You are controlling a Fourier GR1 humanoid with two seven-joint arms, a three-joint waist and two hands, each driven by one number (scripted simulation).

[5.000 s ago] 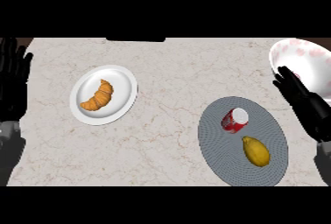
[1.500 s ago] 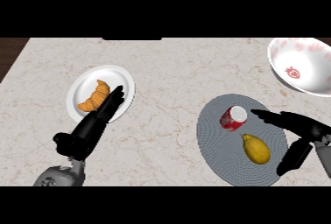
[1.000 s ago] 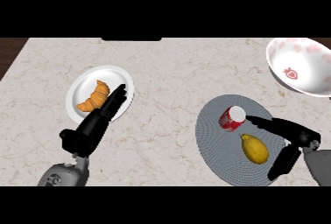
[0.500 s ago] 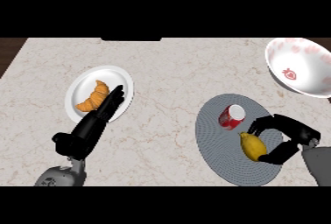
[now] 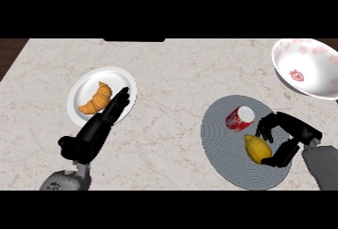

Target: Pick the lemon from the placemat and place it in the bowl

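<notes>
The right robot hand (image 5: 288, 136) sits over the right half of the grey placemat (image 5: 224, 163), its dark fingers arched down on the upper right side of the lemon (image 5: 257, 148) and its thumb reaching in from lower right, so the hand is curled round the fruit from the right. The lemon lies on the placemat near the mat's middle, a smooth yellow oval with a small pointed tip at its upper left end, its long axis running from upper left to lower right. Its right edge is partly hidden by the fingers.

Just above and left of the lemon, also on the placemat, stands a red can (image 5: 238, 119) with a pale top, tilted toward the upper right. The placemat is round, with fine concentric ribbing. Well above and right of it, at the counter's far right edge, is the white bowl (image 5: 305, 67), with pink markings inside and a strawberry figure near its base.

Far to the left of the placemat, the left robot hand (image 5: 99, 129) lies with fingers straight, their tips over the lower right rim of a white plate (image 5: 83, 85) that carries a golden croissant (image 5: 96, 98).

The counter (image 5: 171, 76) is pale marble with faint beige veins; a dark brown strip shows beyond its upper left corner.
</notes>
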